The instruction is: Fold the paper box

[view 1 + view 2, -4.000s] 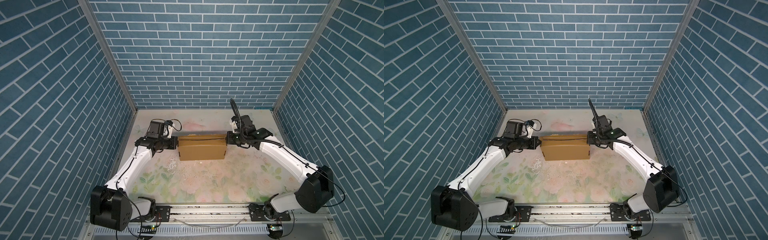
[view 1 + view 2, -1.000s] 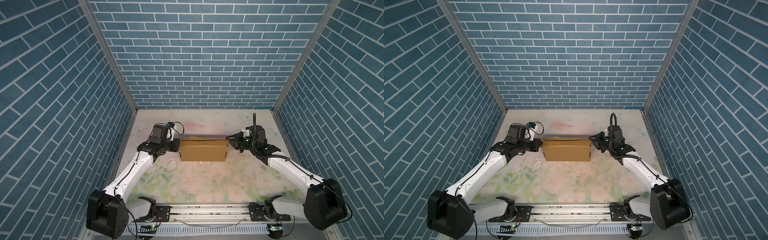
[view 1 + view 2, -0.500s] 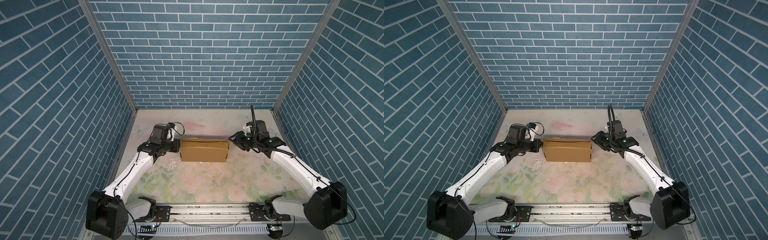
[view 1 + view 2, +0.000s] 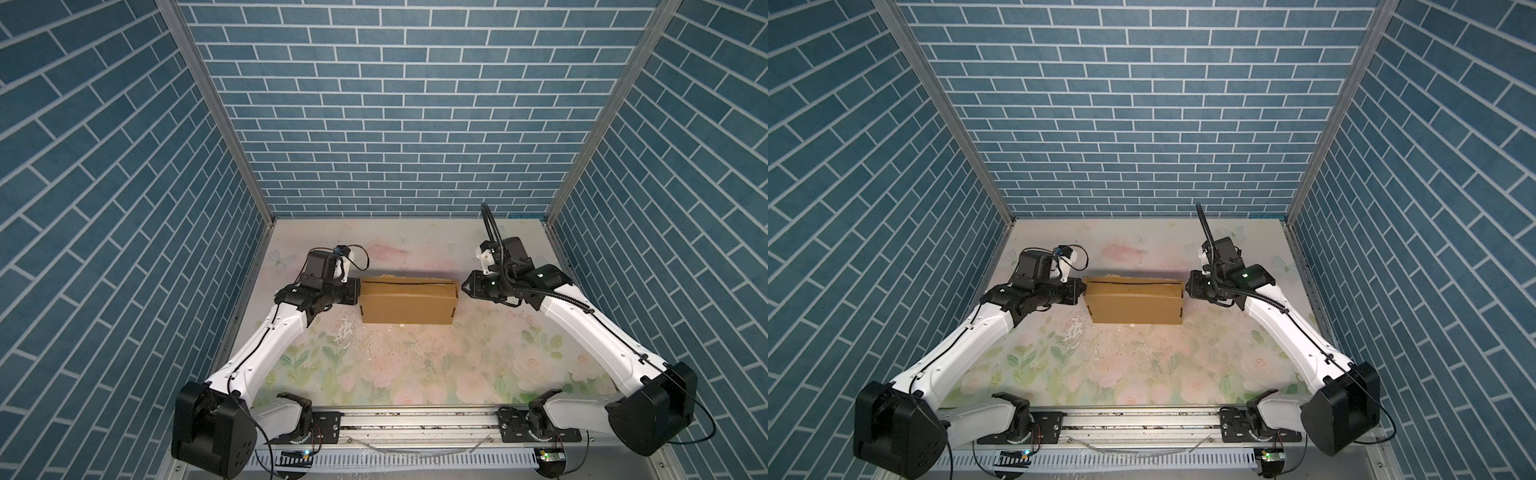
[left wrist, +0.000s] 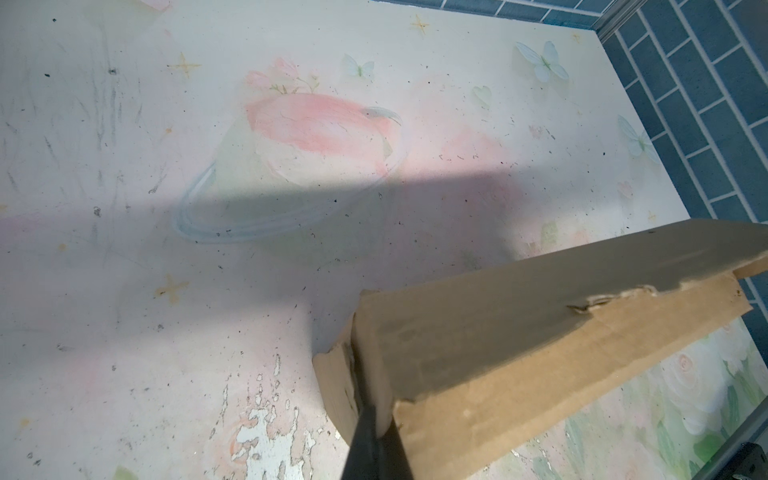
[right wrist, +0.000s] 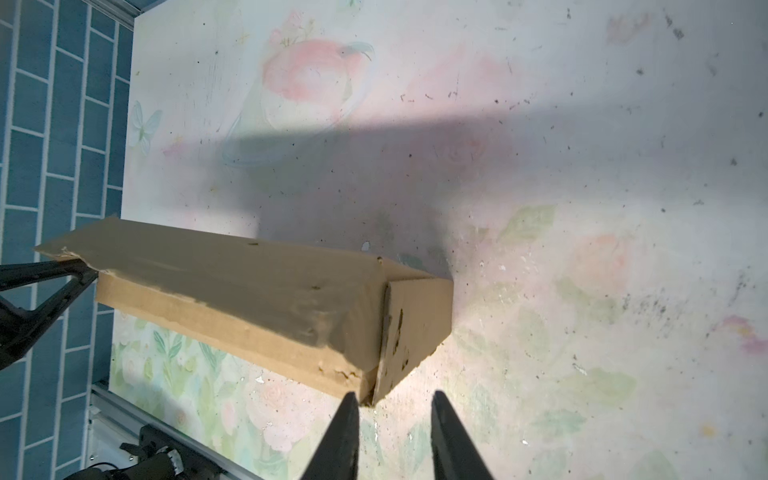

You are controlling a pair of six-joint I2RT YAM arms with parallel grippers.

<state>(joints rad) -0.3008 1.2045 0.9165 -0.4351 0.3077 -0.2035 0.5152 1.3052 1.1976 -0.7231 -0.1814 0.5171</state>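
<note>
The paper box (image 4: 407,306) (image 4: 1136,304) lies folded into a long tan shape in the middle of the table, and a dark slit runs along its top. My left gripper (image 4: 356,291) (image 4: 1080,291) sits at its left end. In the left wrist view the black fingers (image 5: 368,432) are shut on the box's end wall (image 5: 338,386). My right gripper (image 4: 464,286) (image 4: 1188,287) hangs just off the right end. In the right wrist view it (image 6: 394,399) stands open with only table between the fingers, and one fingertip (image 6: 351,399) is close to the box's near corner (image 6: 415,324).
The floral table mat (image 4: 415,374) is scuffed, with flaked patches (image 4: 345,332) in front of the box's left end. Blue brick walls close in three sides. A metal rail (image 4: 415,419) with both arm bases runs along the front edge.
The right arm's wrist has swung up and back, while its gripper stays beside the box's right end with the fingers apart. The left gripper and the box have kept their places.
</note>
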